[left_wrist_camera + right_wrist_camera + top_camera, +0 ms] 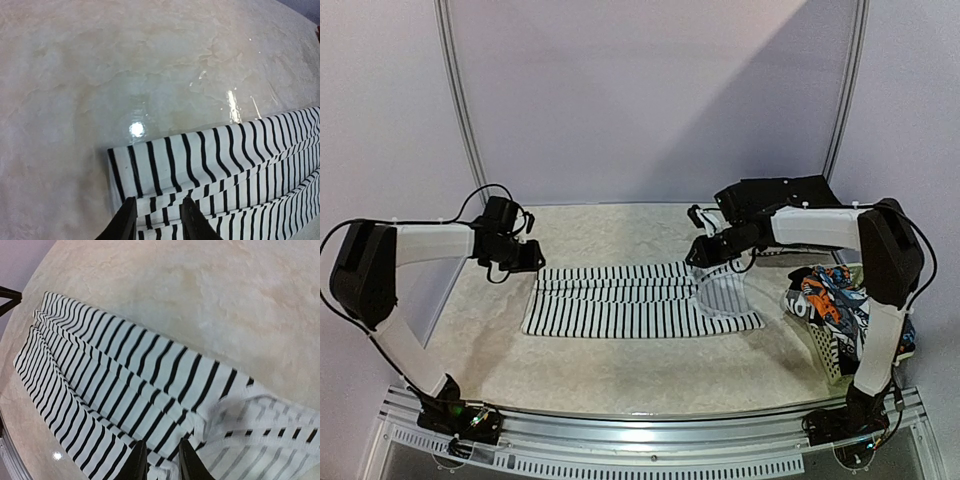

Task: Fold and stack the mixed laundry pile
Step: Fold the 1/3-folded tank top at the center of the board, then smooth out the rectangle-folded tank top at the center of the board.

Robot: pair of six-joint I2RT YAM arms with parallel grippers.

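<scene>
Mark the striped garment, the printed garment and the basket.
striped garment (620,300): top view, middle of the folded cloth.
printed garment (825,295): top view, orange-blue print.
basket (828,352): top view, white lattice wall.

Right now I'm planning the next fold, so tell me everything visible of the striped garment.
The striped garment is soft white cloth with thin black stripes, lying flat on the table, long side left to right, folded lengthwise into overlapping layers. Its right end shows a paler side with faded stripes. The left claw hangs over its far left corner, the right claw over its right end; both open, neither gripping it.
</scene>
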